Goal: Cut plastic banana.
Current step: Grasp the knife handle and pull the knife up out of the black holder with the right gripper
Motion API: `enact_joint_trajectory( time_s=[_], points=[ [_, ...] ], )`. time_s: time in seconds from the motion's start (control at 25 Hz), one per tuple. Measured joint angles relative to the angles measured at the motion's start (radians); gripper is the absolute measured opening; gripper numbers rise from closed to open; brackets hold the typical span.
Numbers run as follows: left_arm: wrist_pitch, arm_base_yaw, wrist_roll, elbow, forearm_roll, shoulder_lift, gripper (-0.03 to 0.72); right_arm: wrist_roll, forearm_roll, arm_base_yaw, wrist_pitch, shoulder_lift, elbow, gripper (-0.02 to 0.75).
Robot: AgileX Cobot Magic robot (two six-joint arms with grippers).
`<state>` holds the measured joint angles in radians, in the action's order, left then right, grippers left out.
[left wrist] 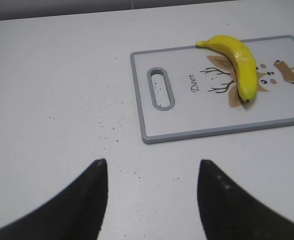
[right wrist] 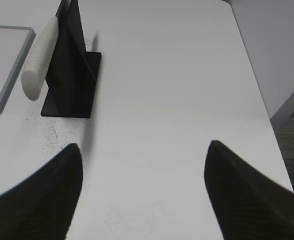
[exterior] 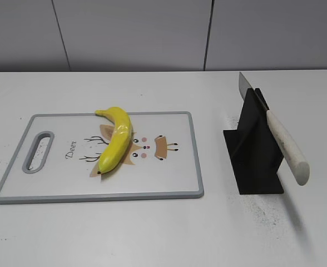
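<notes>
1. The wide white table [exterior: 152,233] carries everything, its top peppered with fine dark specks in front of the board and by the stand.
2. The flat white rectangular plastic cutting board with a grey rim [exterior: 194,150] lies on the left half of the table, a slotted handle hole at its left end, and a printed cartoon deer and the word "Deer" across its middle.
3. The black angular knife stand [exterior: 255,153] sits upright on the table, to the right of the board and apart from it.
4. The kitchen knife with a steel blade and a rounded off-white handle [exterior: 286,146] rests tilted in the stand, blade tip up at the back, handle sloping down toward the front.
5. The glossy bright-yellow curved plastic banana [exterior: 117,139] lies on the board over the deer print, stem toward the far edge, dark tip toward the near one.
6. The left gripper [left wrist: 152,200] hangs over bare table near the board's handle end, its two dark fingers [left wrist: 82,200] spread apart and holding nothing.
7. The right gripper [right wrist: 142,195] hangs over bare table near the stand, fingers [right wrist: 247,195] likewise parted and empty.
</notes>
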<state>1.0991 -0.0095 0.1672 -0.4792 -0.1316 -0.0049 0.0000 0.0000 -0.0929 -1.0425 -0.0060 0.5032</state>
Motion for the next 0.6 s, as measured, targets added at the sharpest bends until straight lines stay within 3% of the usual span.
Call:
enact_joint_trajectory(
  time_s=[0.6],
  points=[
    [0.000, 0.000, 0.000, 0.000, 0.000, 0.000, 0.537, 0.000, 0.000, 0.000, 0.000, 0.000, 0.000, 0.573]
  ],
)
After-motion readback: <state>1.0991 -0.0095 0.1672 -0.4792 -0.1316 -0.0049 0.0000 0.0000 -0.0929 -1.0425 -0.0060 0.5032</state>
